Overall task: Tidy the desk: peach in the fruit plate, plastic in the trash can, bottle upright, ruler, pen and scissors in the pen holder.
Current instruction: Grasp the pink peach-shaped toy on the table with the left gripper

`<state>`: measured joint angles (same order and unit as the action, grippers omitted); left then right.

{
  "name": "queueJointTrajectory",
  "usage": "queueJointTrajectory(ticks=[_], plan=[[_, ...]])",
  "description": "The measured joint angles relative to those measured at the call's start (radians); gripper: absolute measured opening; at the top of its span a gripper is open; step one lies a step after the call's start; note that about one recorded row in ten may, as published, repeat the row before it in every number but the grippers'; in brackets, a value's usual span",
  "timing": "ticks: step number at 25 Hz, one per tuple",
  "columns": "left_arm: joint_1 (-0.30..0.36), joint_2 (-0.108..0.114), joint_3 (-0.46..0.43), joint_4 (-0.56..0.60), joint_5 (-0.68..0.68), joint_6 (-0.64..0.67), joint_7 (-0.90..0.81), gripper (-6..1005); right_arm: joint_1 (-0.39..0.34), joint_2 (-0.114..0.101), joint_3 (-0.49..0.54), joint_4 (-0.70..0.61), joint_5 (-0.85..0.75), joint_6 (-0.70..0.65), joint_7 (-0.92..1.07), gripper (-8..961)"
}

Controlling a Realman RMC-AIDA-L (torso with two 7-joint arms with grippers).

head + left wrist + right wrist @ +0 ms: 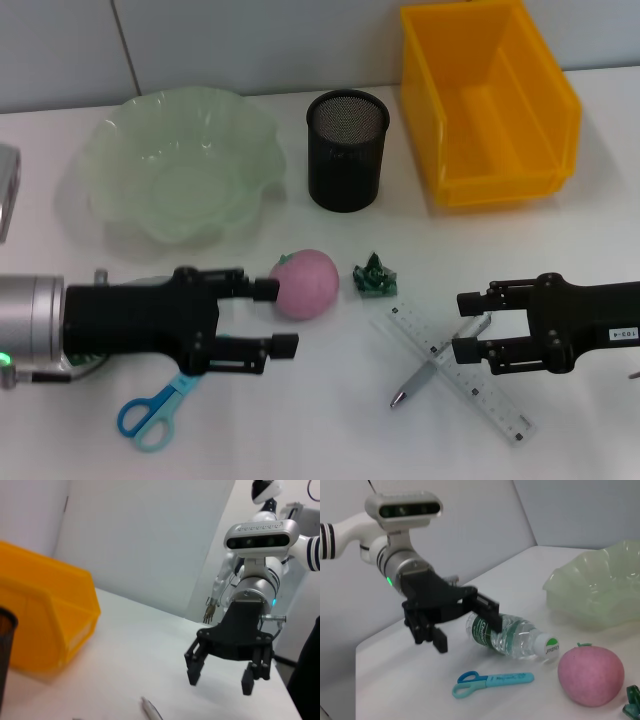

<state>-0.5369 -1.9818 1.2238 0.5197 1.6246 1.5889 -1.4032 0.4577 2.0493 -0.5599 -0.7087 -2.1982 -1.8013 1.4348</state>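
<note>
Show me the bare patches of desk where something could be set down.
Free: between the scissors and pen, and in front of the yellow bin. Crowded: around the peach, plastic scrap and ruler.

White table (330,400), pale wall (250,40)

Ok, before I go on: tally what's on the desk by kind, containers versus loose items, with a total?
Containers: 3 - fruit plate, pen holder, yellow bin
Stationery: 3 - scissors, ruler, pen
Fruit: 1 - peach
Bottles: 1 - bottle, lying on its side
Plastic scraps: 1 - green plastic
Total: 9
</note>
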Motion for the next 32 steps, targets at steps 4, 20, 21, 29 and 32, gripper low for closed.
queueJointTrajectory(ticks=[4, 20, 21, 29, 32], plan=[[-0.005, -0.003, -0.002, 0.111, 0.013, -0.011, -0.001, 773, 0.000, 0.000, 0.000, -0.001, 0.000, -0.001, 0.001, 704], [-0.157, -0.064, -0.129, 0.362, 0.372, -0.048, -0.073, 769, 0.002, -0.003, 0.006, -0.003, -0.009, -0.004, 0.003, 705], [-0.165, -0.069, -0.129, 0.369, 0.395, -0.054, -0.079, 768, 0.002, -0.003, 0.006, -0.003, -0.009, -0.004, 0.003, 705], [-0.210, -0.087, -0.041, 0.383, 0.482, -0.162, -0.126, 766, 0.009, -0.004, 0.007, -0.003, -0.009, -0.003, 0.003, 705], [-0.211, -0.088, 0.026, 0.384, 0.484, -0.222, -0.142, 765, 0.010, -0.005, 0.007, -0.003, -0.009, -0.003, 0.003, 705]])
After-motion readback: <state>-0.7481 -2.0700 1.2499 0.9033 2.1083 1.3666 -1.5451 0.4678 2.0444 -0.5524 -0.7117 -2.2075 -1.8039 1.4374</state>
